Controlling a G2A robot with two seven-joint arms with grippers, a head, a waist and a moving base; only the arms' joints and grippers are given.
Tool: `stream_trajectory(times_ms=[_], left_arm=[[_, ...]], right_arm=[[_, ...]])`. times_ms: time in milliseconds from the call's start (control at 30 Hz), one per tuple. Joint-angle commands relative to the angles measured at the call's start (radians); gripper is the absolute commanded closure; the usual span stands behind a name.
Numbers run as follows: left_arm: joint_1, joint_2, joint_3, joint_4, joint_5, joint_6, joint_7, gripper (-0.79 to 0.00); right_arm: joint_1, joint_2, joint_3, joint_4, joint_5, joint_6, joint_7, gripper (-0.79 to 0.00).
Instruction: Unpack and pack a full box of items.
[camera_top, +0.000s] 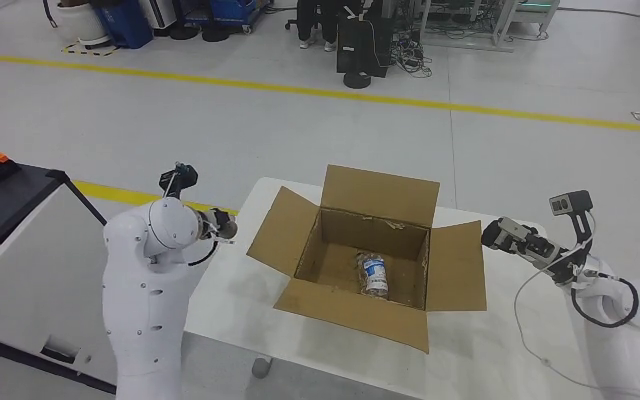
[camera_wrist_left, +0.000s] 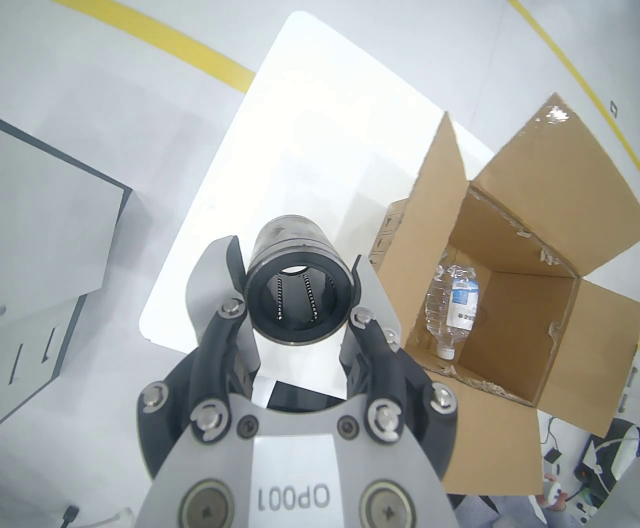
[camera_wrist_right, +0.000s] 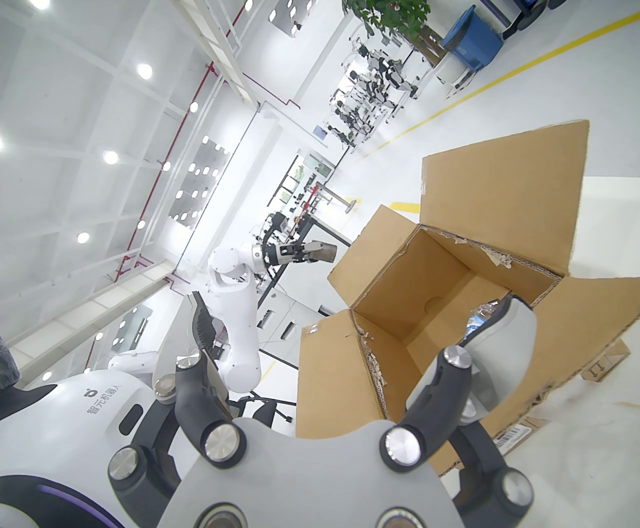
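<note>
Your left pincer (camera_wrist_left: 297, 272) is clamped across a metal sleeve (camera_wrist_left: 295, 250), held in the air above the surface (camera_wrist_left: 300, 125). The open box (camera_wrist_left: 505, 235) lies just ahead and to one side, with a bottle (camera_wrist_left: 452, 305) on its floor. If you're unpacking, lower the sleeve onto bare surface short of the flap; it may roll. The left arm is folded close. The right pincer (camera_wrist_right: 357, 325) is wide at the box's right flap.

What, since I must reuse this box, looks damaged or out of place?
The cardboard box has ragged, torn rims with shreds hanging at its flap folds. The clear bottle lies on its side inside, looking slightly crumpled. No spill shows.
</note>
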Motion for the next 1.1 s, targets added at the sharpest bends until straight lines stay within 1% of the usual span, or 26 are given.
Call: stream_trajectory(times_ms=[0, 100, 167, 400, 667, 1067], left_arm=[[-0.012, -0.007, 0.008, 0.052, 0.009, 0.0, 0.0, 0.0], [-0.032, -0.015, 0.035, 0.112, 0.026, 0.0, 0.0, 0.0], [-0.042, -0.019, 0.034, 0.14, 0.03, 0.0, 0.0, 0.0], [-0.062, -0.033, 0.003, 0.228, 0.069, 0.0, 0.0, 0.0], [-0.056, -0.052, -0.046, 0.286, 0.104, 0.0, 0.0, 0.0], [-0.092, -0.08, -0.097, 0.402, 0.14, 0.0, 0.0, 0.0]], right_arm=[[0.0, 0.0, 0.0, 0.0, 0.0, 0.0, 0.0, -0.785], [0.0, 0.0, 0.0, 0.0, 0.0, 0.0, 0.0, -0.785], [0.0, 0.0, 0.0, 0.0, 0.0, 0.0, 0.0, -0.785], [0.0, 0.0, 0.0, 0.0, 0.0, 0.0, 0.0, -0.785], [0.0, 0.0, 0.0, 0.0, 0.0, 0.0, 0.0, -0.785], [0.0, 0.0, 0.0, 0.0, 0.0, 0.0, 0.0, -0.785]])
